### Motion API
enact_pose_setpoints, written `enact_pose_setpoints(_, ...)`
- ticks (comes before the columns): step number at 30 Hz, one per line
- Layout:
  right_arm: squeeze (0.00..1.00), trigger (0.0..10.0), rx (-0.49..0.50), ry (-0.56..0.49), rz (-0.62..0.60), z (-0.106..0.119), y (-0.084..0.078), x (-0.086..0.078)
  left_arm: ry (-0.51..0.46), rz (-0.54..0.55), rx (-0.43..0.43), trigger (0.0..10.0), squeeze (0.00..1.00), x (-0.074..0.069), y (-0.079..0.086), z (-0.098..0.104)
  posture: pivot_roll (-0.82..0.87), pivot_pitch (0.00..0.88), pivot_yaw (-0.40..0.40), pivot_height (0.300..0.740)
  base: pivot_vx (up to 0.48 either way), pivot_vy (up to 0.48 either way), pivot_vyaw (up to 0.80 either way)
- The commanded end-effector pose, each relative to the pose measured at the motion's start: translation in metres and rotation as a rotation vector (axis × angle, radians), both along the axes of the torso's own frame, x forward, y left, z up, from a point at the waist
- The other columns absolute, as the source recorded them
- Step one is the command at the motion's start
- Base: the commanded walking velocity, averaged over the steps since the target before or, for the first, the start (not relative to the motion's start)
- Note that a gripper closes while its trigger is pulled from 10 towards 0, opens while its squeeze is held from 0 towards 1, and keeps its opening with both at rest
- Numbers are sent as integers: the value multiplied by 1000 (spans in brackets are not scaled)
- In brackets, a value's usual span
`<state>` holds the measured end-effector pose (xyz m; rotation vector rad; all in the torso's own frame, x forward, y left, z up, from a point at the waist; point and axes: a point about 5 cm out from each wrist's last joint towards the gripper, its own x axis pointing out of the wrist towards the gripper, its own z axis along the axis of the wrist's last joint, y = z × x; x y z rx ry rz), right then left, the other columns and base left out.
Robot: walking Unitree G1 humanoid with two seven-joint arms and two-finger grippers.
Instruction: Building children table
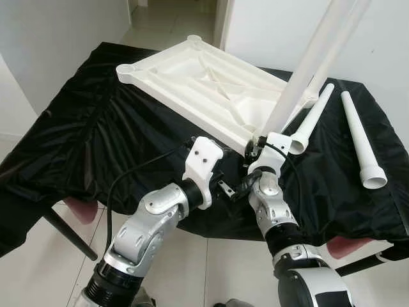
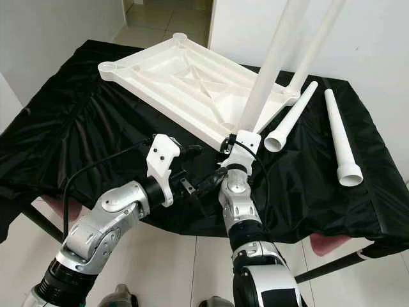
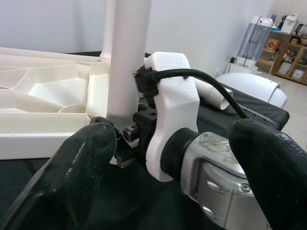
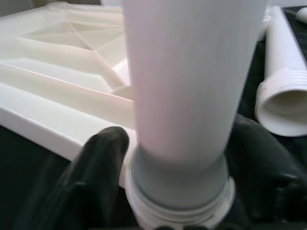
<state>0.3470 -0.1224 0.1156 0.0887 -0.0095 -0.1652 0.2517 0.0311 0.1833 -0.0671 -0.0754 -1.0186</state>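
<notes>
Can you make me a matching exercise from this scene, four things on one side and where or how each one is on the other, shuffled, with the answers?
Things:
1. tabletop
2. leg between the right gripper's fingers
3. two loose legs
4. left gripper

States:
A. open, empty, beside the right wrist
B. lying flat on the black cloth
C. upside down, ribs showing
D. upright at the tabletop's near corner socket

Pairs: 1-C, 2-D, 3-B, 4-A

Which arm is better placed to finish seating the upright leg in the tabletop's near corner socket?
Right. The right gripper is open around the upright white leg at its threaded base, at the upturned tabletop corner. The left gripper hangs open beside it, holding nothing.
</notes>
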Motion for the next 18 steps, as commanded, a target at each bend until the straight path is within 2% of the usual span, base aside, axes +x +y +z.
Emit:
enact_pose_setpoints(1,1000,10000,17,27,25,-7,3,-3,1,-7,5,10000,0,-2,-2,0,114,0,-75,740,0,0,0)
enact_pose_setpoints(6,1000,10000,-28,-8,62,-3,0,-5,0,-10,4,10000,0,-2,-3,0,110,0,-76,740,0,0,0)
enact_pose_setpoints(7,0,10000,-37,-18,80,-2,-3,-6,0,-10,4,10000,0,-2,-3,0,109,0,-77,740,0,0,0)
enact_pose_setpoints(10,0,10000,-40,-32,129,-1,-8,-6,-2,-11,4,10000,0,-2,-3,0,110,0,-79,740,0,0,0)
enact_pose_setpoints(18,0,10000,-62,-34,352,-2,-36,-2,-3,-7,0,10000,0,-1,-4,0,107,0,-83,740,0,0,0)
